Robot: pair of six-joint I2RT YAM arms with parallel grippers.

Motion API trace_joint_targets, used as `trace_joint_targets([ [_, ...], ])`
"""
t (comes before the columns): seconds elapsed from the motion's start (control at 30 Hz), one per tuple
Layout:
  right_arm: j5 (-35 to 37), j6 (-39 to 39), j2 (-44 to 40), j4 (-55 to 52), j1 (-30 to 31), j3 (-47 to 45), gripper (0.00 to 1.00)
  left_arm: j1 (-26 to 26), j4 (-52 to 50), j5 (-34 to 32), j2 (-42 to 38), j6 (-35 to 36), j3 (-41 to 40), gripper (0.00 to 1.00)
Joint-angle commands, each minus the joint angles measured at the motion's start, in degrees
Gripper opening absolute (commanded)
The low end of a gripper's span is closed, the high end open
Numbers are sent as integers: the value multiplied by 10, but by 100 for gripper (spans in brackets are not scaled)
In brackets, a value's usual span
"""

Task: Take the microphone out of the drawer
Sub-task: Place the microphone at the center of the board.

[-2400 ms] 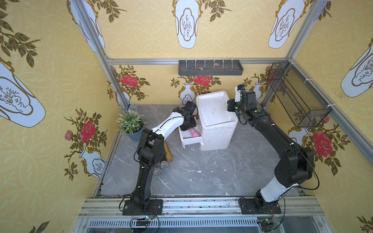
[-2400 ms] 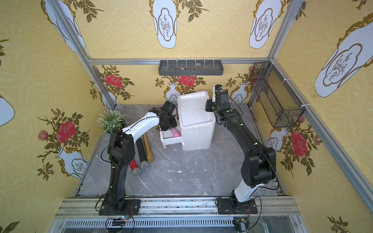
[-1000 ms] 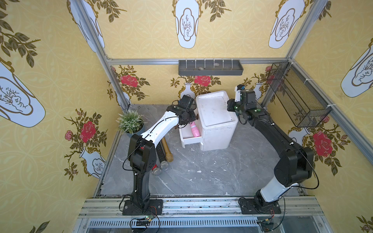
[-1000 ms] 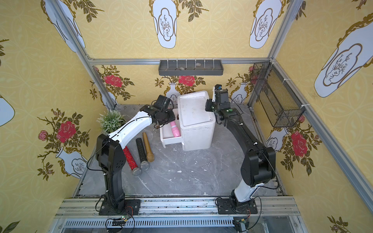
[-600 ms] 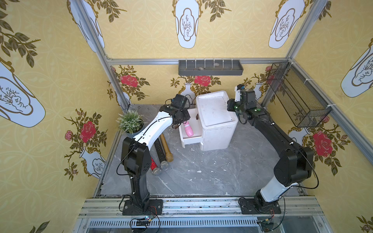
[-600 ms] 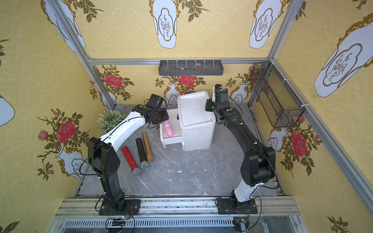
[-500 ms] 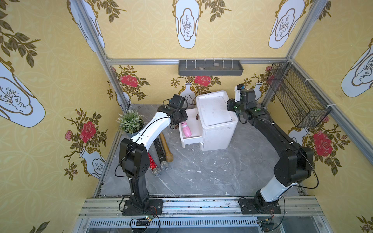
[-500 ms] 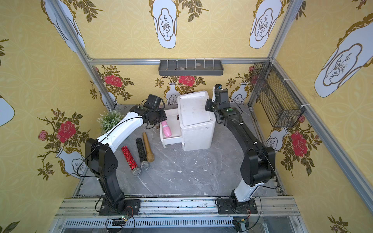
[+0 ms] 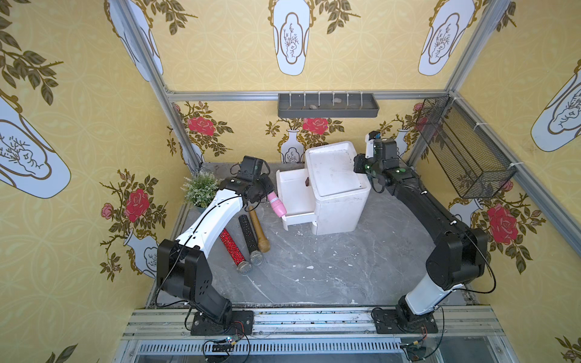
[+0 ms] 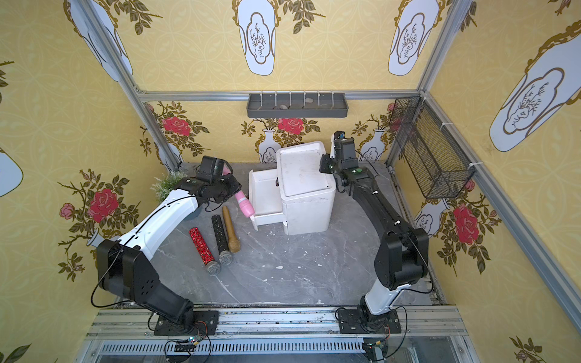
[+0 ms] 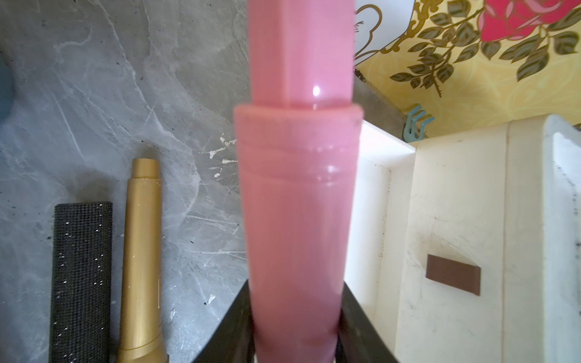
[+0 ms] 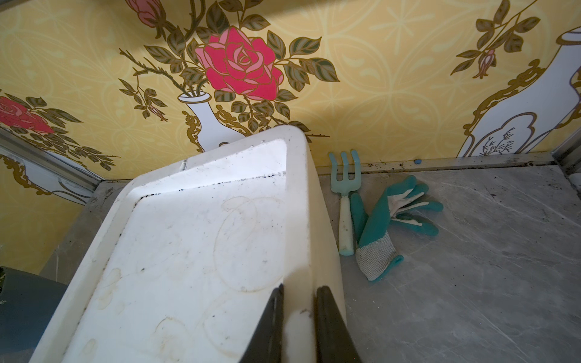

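Observation:
The pink microphone (image 9: 276, 204) (image 10: 245, 204) (image 11: 298, 204) hangs tilted in the air, with my left gripper (image 9: 268, 194) (image 11: 295, 314) shut on its body. Its lower end sits just outside the left wall of the open white drawer (image 9: 290, 188) (image 10: 264, 191) (image 11: 440, 220). The drawer is empty; a small brown block (image 11: 452, 278) shows on the cabinet's face above it. The drawer belongs to a white cabinet (image 9: 336, 176) (image 12: 204, 251). My right gripper (image 9: 358, 168) (image 12: 298, 301) is shut on the raised rim of the cabinet's top at its right side.
A red microphone (image 9: 232, 248), a black one (image 9: 248, 235) and a gold one (image 9: 259, 229) lie side by side on the marble table, left of the drawer. A potted plant (image 9: 201, 188) stands at the back left. A teal fork (image 12: 344, 201) and glove (image 12: 383, 226) lie behind the cabinet.
My left arm has lifted the pink microphone up out of the drawer and carried it leftward past the drawer's wall. The right arm has stayed where it was on the cabinet.

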Motion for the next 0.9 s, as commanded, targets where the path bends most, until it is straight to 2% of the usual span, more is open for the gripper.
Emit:
trace_joint_targets([
  [0.0, 5, 0, 13, -128, 1, -7, 1, 12, 32, 23, -15, -3, -9, 0],
  [0.27, 11, 0, 15, -134, 5, -8, 1, 47, -24, 29, -75, 46, -60, 0],
  [0.67, 11, -2, 23, -129, 5, -11, 1, 136, -119, 12, -265, 78, -245, 0],
  [0.87, 9, -5, 24, -126, 5, -12, 1, 176, -148, -10, -317, 89, -328, 0],
])
